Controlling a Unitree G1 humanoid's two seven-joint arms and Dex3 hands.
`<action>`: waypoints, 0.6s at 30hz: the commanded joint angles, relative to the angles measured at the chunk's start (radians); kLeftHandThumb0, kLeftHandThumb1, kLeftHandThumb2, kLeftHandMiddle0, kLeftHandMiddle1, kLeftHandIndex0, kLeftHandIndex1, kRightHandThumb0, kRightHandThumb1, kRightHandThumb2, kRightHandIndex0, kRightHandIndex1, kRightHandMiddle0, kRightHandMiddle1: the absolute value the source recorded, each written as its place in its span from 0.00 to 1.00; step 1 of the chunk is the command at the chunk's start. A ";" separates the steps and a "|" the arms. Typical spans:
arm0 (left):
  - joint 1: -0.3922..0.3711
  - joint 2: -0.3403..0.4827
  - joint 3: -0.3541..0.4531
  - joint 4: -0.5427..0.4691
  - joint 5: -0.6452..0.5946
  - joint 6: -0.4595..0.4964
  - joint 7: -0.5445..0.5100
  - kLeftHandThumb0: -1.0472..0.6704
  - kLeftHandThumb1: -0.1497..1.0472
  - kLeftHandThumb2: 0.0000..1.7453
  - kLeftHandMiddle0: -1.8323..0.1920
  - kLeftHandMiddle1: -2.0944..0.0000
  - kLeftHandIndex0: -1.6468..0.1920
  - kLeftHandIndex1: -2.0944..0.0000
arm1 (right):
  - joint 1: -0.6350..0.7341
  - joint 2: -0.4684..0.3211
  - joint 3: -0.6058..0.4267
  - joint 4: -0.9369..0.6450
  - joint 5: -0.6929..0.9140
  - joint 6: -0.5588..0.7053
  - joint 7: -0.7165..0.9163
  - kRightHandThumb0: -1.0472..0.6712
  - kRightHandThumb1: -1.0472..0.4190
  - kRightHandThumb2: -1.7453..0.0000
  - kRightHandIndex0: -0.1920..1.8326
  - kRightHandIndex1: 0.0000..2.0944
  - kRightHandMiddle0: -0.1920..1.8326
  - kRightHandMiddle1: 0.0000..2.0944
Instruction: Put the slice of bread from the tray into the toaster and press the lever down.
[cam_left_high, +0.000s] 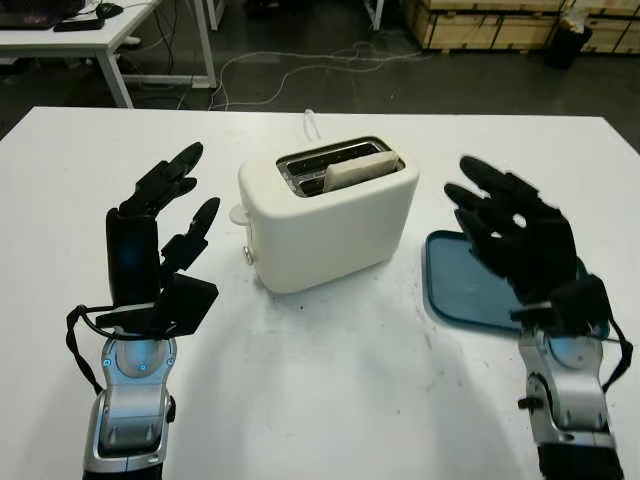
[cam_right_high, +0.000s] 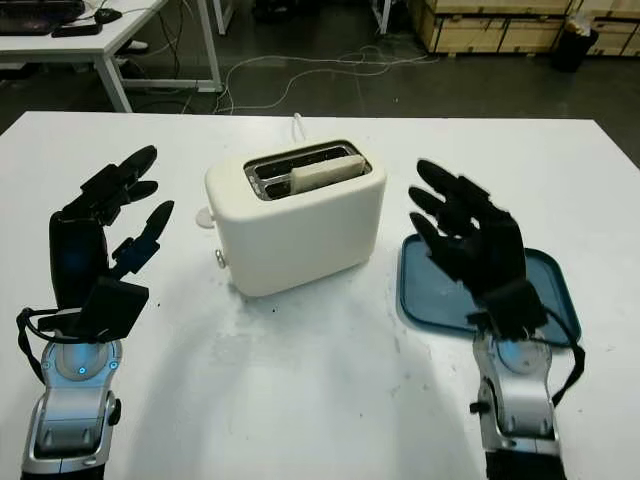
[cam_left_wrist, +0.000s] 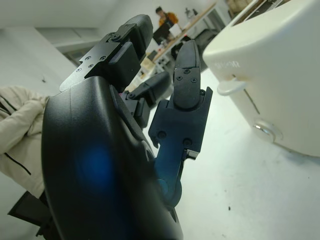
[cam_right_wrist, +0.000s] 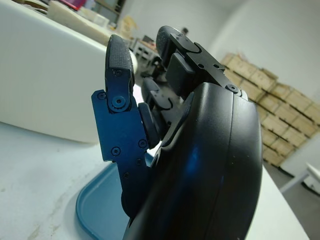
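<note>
- Pale slice of bread (cam_left_high: 357, 170): standing in the nearer slot of the toaster, top edge proud of the slot, not yet lowered.
- Cream toaster (cam_left_high: 330, 215): upright mid-desk, two slots on top, farther slot vacant; white cord trailing off behind.
- Lever (cam_left_wrist: 231, 86): pale tab on the toaster's end face, on the side toward the left robot hand, high in its track; round knob (cam_left_wrist: 264, 129) below it.
- Blue tray (cam_right_high: 545, 283): flat on the desk just beside the toaster, on the right robot hand's side; nothing seen lying on its visible part.
- Left robot hand (cam_left_high: 160, 235): open, holding nothing, raised above the desk near the lever end of the toaster, apart from it.
- Right robot hand (cam_right_high: 470, 240): open, holding nothing, raised over the tray's near part, apart from the toaster.
- White desk (cam_left_high: 330, 390): bearing toaster and tray.
- Step in hand, by judgement: bread placed; lever press outstanding.
- Next move, by judgement: left robot hand the better placed; fingertip onto the tab, then a straight downward push, without shoving the toaster sideways.
</note>
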 joint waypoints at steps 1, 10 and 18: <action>-0.013 0.010 -0.003 0.004 0.027 0.014 0.009 0.37 0.89 0.10 0.68 0.60 0.51 0.99 | 0.005 0.016 -0.012 -0.023 0.004 0.018 -0.019 0.31 0.09 0.90 0.47 0.03 0.42 0.01; -0.020 0.084 0.011 0.005 0.107 0.006 -0.005 0.38 0.89 0.06 0.65 0.63 0.49 0.98 | -0.015 0.042 -0.011 0.013 -0.038 0.008 -0.066 0.31 0.09 0.95 0.49 0.02 0.45 0.01; -0.079 0.247 0.034 0.067 0.150 -0.077 -0.031 0.57 0.78 0.00 0.47 0.60 0.34 0.93 | -0.034 0.053 -0.013 0.046 -0.052 -0.006 -0.086 0.32 0.09 0.99 0.53 0.02 0.48 0.02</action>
